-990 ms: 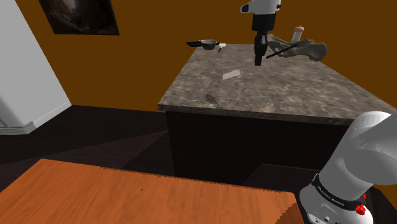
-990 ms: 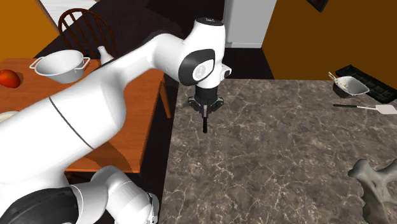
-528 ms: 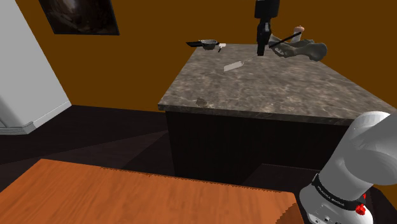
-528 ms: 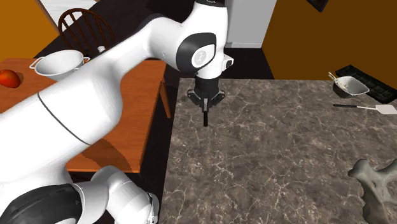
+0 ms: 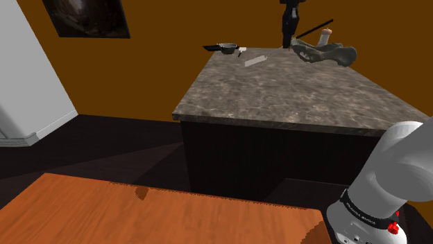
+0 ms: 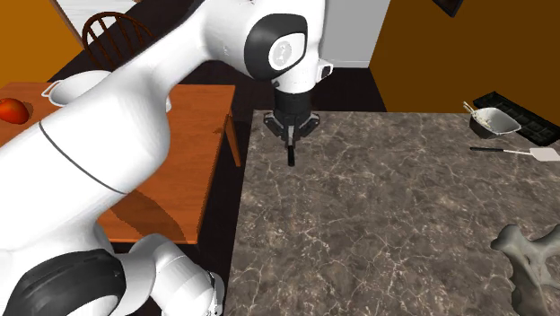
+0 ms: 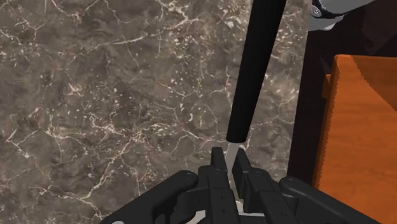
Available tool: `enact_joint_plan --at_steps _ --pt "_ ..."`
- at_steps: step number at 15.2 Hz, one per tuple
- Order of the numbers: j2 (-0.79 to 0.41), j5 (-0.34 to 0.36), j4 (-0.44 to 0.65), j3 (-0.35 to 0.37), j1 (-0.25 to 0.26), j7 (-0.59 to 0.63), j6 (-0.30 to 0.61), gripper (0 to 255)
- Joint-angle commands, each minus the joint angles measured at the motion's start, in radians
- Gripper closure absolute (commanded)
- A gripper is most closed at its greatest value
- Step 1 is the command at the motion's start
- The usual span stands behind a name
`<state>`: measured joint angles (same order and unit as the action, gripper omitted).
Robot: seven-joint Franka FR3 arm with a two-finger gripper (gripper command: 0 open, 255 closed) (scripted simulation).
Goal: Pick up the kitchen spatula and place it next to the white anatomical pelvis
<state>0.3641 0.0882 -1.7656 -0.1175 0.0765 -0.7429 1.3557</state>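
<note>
Step in hand: the carry, by my reckoning. The spatula [image 7: 254, 70] is up off the tabletop [image 6: 377, 233] and not yet near its spot.
Fingers: the black fingers [image 7: 218, 170] are pinched tight on the thin neck just below the black handle, which juts out ahead of them. In the shoulder view the pale blade shows on the other side of them.
Spatula: in the air, clear of the stone, over the end of the tabletop that borders the orange wooden table [image 5: 173, 215].
Pelvis: the pale grey pelvis [image 6: 528, 253] sits at a far corner, well apart from the fingers (the shoulder view makes them look close, but that is only the angle).
Next move: I'd say it calls for a sweep across to the pelvis. After that, a descent low enough to lay the spatula flat beside the bone, not on it, before letting go.
Surface: a dark, pale-veined slab on a dark base. A bowl [image 6: 492, 118], a black tray [image 6: 538, 128] and another white-headed utensil [image 6: 529, 153] keep to one edge.
Room: orange-brown walls, a dark framed picture [image 5: 87, 17], a dark floor and a wooden chair [image 6: 112, 36].
</note>
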Motion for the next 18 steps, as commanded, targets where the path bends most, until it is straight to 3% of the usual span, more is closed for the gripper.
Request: enact_joint_plan --at_steps 1,10,18 --pt "-0.008 0.000 0.030 0.000 0.000 -0.003 -0.023 255" --pt "0.024 0.072 0.015 -0.156 -0.069 -0.229 -0.016 255" --pt "-0.025 0.115 0.077 -0.310 -0.125 -0.445 -0.001 255"
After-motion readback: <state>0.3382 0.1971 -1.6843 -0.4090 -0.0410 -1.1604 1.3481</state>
